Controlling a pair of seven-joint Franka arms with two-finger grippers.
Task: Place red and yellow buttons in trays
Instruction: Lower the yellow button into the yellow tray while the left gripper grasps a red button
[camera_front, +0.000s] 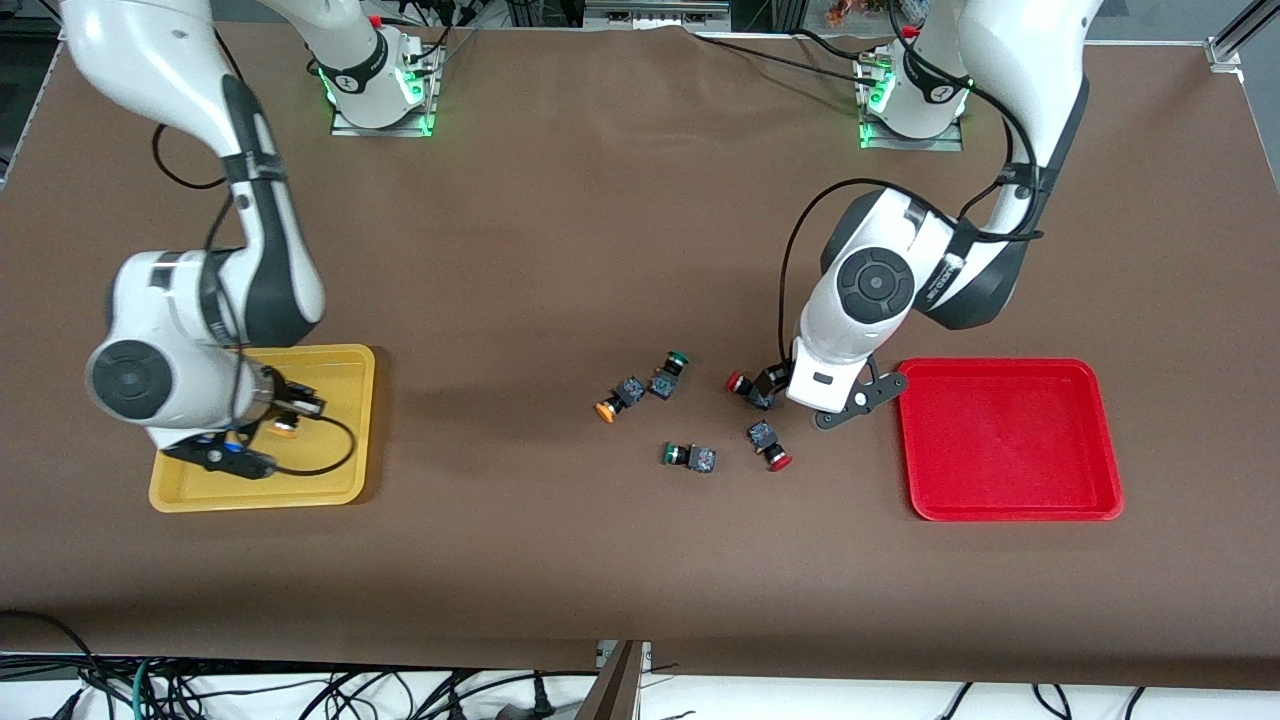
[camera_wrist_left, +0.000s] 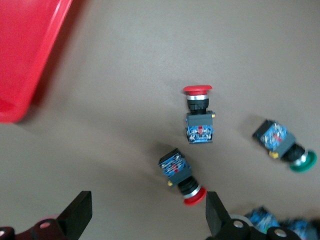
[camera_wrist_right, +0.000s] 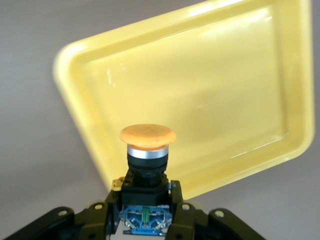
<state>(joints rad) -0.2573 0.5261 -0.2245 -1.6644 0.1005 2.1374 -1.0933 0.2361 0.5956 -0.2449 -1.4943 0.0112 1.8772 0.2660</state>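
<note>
My right gripper (camera_front: 285, 412) is shut on a yellow-capped button (camera_wrist_right: 147, 155) and holds it over the yellow tray (camera_front: 340, 470); the tray fills the right wrist view (camera_wrist_right: 215, 95). My left gripper (camera_wrist_left: 148, 217) is open, well above a red-capped button (camera_wrist_left: 182, 176) that appears between its fingers in the left wrist view, its cap close to one finger (camera_wrist_left: 216, 212). In the front view that gripper (camera_front: 775, 387) sits beside the red tray (camera_front: 1010, 440). A second red button (camera_front: 770, 446) lies nearer the camera. Another yellow button (camera_front: 614, 400) lies mid-table.
Two green-capped buttons (camera_front: 668, 375) (camera_front: 690, 457) lie among the others in the middle of the table. The red tray holds nothing. A cable loops from the right wrist over the yellow tray.
</note>
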